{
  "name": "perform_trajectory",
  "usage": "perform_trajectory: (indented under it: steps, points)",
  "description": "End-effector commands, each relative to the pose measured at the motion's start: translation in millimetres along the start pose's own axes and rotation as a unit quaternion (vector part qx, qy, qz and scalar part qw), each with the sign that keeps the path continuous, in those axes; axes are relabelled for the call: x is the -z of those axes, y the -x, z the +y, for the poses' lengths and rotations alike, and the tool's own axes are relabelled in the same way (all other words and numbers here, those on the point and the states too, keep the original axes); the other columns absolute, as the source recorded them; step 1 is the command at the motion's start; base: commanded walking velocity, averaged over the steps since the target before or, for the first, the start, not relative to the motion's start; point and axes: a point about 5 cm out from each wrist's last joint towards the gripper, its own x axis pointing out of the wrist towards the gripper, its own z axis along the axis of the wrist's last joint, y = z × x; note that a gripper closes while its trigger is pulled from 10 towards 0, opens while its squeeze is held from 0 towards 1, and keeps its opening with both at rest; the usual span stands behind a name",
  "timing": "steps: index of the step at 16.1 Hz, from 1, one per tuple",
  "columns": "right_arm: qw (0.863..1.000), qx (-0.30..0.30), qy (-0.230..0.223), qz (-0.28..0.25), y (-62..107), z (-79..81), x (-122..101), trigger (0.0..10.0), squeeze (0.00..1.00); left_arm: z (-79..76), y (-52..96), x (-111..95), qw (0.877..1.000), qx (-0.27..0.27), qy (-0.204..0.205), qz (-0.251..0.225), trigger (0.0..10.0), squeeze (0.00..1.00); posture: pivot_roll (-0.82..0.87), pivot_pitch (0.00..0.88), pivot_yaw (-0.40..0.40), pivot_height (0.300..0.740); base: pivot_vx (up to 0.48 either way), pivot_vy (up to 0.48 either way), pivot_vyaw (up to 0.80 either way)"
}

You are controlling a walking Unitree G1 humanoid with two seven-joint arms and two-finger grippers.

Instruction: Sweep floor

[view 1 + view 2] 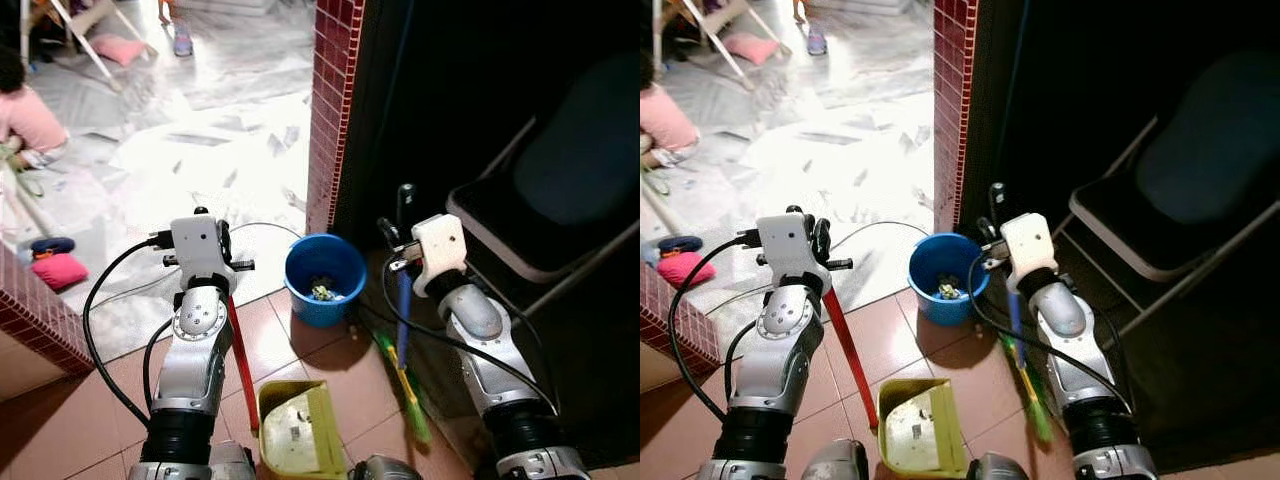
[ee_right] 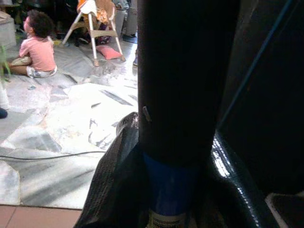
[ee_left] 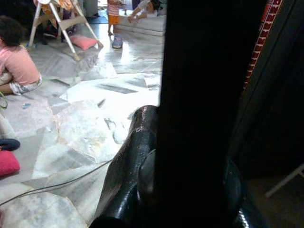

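My right gripper [image 1: 398, 262] is clamped on the broom [image 1: 402, 330], whose blue shaft drops steeply from my fingers to green bristles on the tiles just by my right side; my left gripper [image 1: 228, 262] grips the red handle of the dustpan [image 1: 296, 430], its yellow pan resting between my arms. The blue bucket [image 1: 325, 277] stands just ahead, nearer the broom; I judge the bristles must swing leftward toward the pan.

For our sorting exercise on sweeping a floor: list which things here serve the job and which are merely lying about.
For the job:
- broom, held by the right tool
- dustpan, its red handle at the left tool
- blue bucket with scraps inside

Lying about:
- folding chair
- pink cushion
- black cable
- person sitting on the floor
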Motion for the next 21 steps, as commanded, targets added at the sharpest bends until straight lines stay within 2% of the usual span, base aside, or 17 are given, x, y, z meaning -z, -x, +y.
perform_trajectory:
  steps: [1,3,5,7,9,14,17,20,21]
  points:
    - [0.999,-0.01,0.006,-0.043,-1.5,2.0,-15.0,10.0,0.0,1.4,-2.1,-11.2,1.0,-0.005,0.0,-0.02,10.0,0.0,-0.07,0.054,-0.003,0.74,0.0,0.0,0.0]
    - [0.996,-0.028,0.022,-0.08,-1.7,4.6,-25.4,10.0,0.0,8.1,-3.2,-11.9,0.999,-0.02,-0.018,-0.02,10.0,0.0,-0.06,0.065,0.004,0.74,0.0,0.0,0.0]
    - [0.995,-0.033,0.033,-0.088,-5.8,5.6,-29.0,10.0,0.0,16.5,-5.3,-16.1,0.998,-0.038,-0.044,-0.026,10.0,0.0,-0.05,0.09,0.015,0.74,0.0,0.0,0.0]
    - [0.994,-0.043,0.044,-0.092,-11.0,8.1,-29.7,10.0,0.0,28.6,-5.9,-16.2,0.996,-0.074,-0.047,-0.018,10.0,0.0,-0.02,0.12,0.025,0.74,0.0,0.0,0.0]
    - [0.991,-0.068,0.043,-0.104,-15.9,14.9,-35.4,10.0,0.0,38.9,-5.5,-24.9,0.993,-0.099,-0.06,-0.039,10.0,0.0,0.0,0.173,0.047,0.74,0.0,0.0,0.0]
    - [0.983,-0.117,0.048,-0.133,-26.2,24.6,-47.1,10.0,0.0,47.9,-9.3,-42.3,0.987,-0.107,-0.092,-0.07,10.0,0.0,0.04,0.262,0.076,0.74,0.0,0.0,0.0]
    - [0.976,-0.151,0.053,-0.15,-31.3,39.8,-50.0,10.0,0.0,56.3,0.8,-40.7,0.985,-0.116,-0.113,-0.065,10.0,0.0,0.07,0.291,0.076,0.74,0.0,0.0,0.0]
    - [0.973,-0.179,0.011,-0.148,-33.5,53.0,-53.4,10.0,0.0,58.3,8.0,-34.6,0.985,-0.117,-0.115,-0.055,10.0,0.0,0.07,0.306,0.079,0.74,0.0,0.0,0.0]
    - [0.97,-0.196,-0.044,-0.14,-34.3,57.4,-58.2,10.0,0.0,57.5,8.0,-32.9,0.985,-0.115,-0.116,-0.051,10.0,0.0,0.07,0.305,0.077,0.74,0.0,0.0,0.0]
